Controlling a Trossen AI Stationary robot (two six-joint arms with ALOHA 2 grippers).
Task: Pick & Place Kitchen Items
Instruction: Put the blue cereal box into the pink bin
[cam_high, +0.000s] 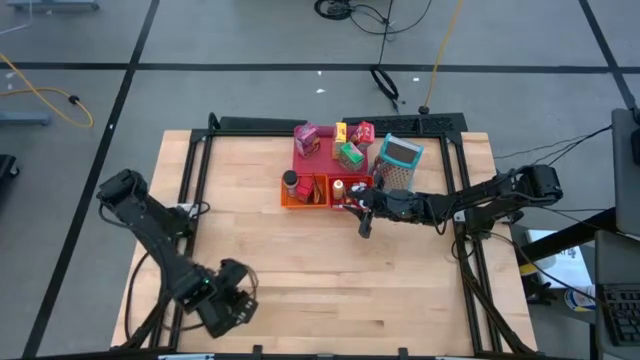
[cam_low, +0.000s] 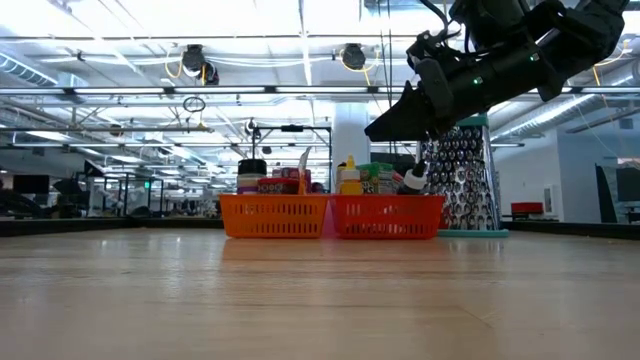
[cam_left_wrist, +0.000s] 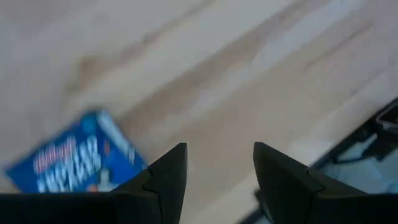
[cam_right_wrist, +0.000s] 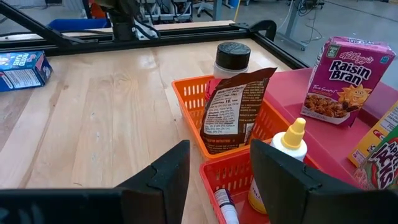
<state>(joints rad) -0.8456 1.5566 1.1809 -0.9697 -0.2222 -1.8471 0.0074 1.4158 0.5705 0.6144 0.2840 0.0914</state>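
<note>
Orange bin (cam_right_wrist: 205, 118) nearly stocked; blue box (cam_left_wrist: 71, 158) lies well apart beneath spread, empty left gripper (cam_left_wrist: 217, 180); right gripper (cam_right_wrist: 214, 177) spread over bin.

Two dark, jointed, cabled arms

pink tray (cam_high: 312, 158), orange bin (cam_high: 303, 196), red bin (cam_high: 342, 200), grater (cam_high: 398, 165).

Legible: "Kellogg's Raisin Bran" on purple box (cam_right_wrist: 346, 81), standing on pink tray (cam_right_wrist: 323, 134) | blue box (cam_right_wrist: 23, 68) lettering: unreadable | brown packet (cam_right_wrist: 233, 109) print: unreadable
</note>
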